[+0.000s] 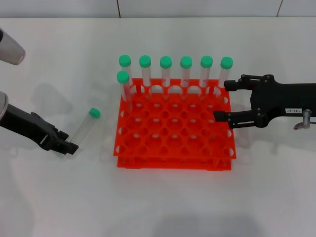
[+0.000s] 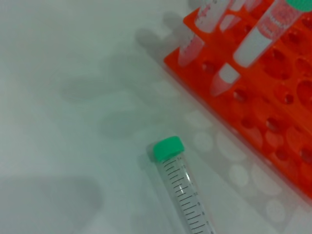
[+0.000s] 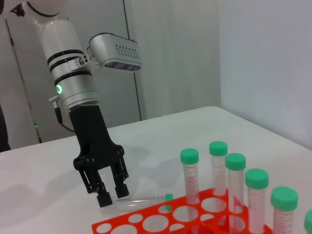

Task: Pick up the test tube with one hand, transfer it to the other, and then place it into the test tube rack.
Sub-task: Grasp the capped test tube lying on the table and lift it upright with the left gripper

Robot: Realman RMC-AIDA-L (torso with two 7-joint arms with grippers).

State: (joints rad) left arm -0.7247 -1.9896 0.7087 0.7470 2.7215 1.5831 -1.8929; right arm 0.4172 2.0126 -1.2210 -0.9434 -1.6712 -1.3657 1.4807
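Head view shows the left claw point(image 1: 63, 144) low over the white desk point(image 1: 158, 207), its tips right at the clear bottom end of the test tube point(image 1: 85, 127), which lies flat on the desk with its green cap pointing away from the claw and toward the test tube rack point(image 1: 174, 129). Right wrist view gives the better look: the left claw point(image 3: 110, 194) hangs tip-down with its fingers spread a little way, empty, the tube's point(image 3: 146, 199) bottom end just at the fingertips but, as far as I can judge, not yet pinched. So this reads as the very first step, the pickup, with the grasp about to happen. Over on the far side of the rack from that claw, the right claw point(image 1: 224, 100) waits with its fingers spread wide, empty, above the rack's edge. Seven capped tubes point(image 1: 166, 74) stand in the rack's back holes. The next move calls for closing squarely across the slim tube, which could roll, then lifting it toward the waiting right claw.
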